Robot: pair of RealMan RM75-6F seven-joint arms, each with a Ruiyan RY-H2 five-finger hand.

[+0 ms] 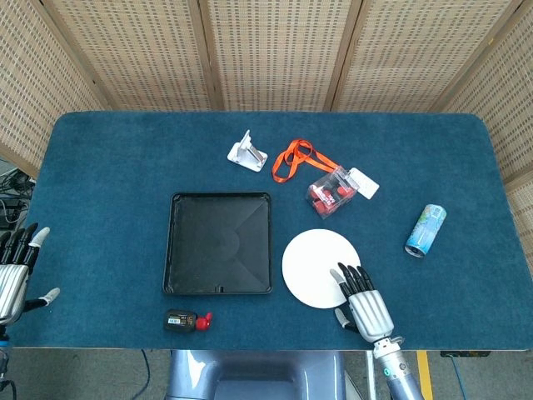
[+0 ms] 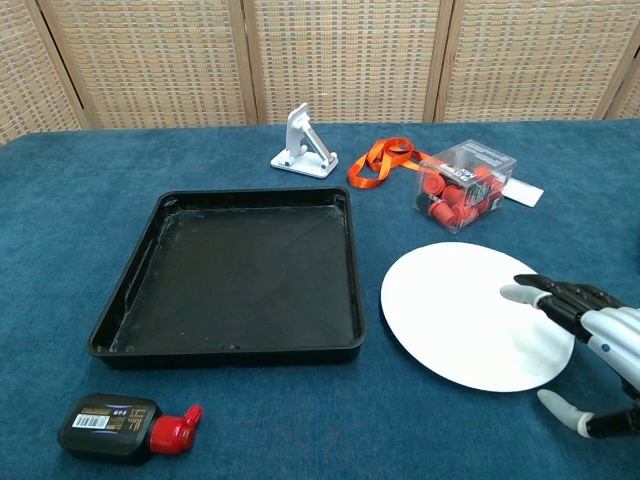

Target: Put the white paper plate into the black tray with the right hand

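The white paper plate [image 1: 317,267] [image 2: 465,312] lies flat on the blue table just right of the black tray [image 1: 220,242] [image 2: 240,270], which has nothing in it. My right hand [image 1: 361,304] [image 2: 590,350] is open at the plate's near right edge, its fingers [image 2: 540,296] spread and reaching over the rim while the thumb sits off the plate toward the table's front. My left hand [image 1: 14,271] is open at the far left edge of the table, away from everything.
A clear box of red pieces [image 1: 332,192] [image 2: 463,186], an orange ribbon [image 1: 294,158] and a white stand [image 1: 247,152] lie behind the plate. A can [image 1: 425,230] lies at right. A small black bottle with red cap [image 1: 186,320] [image 2: 124,426] lies in front of the tray.
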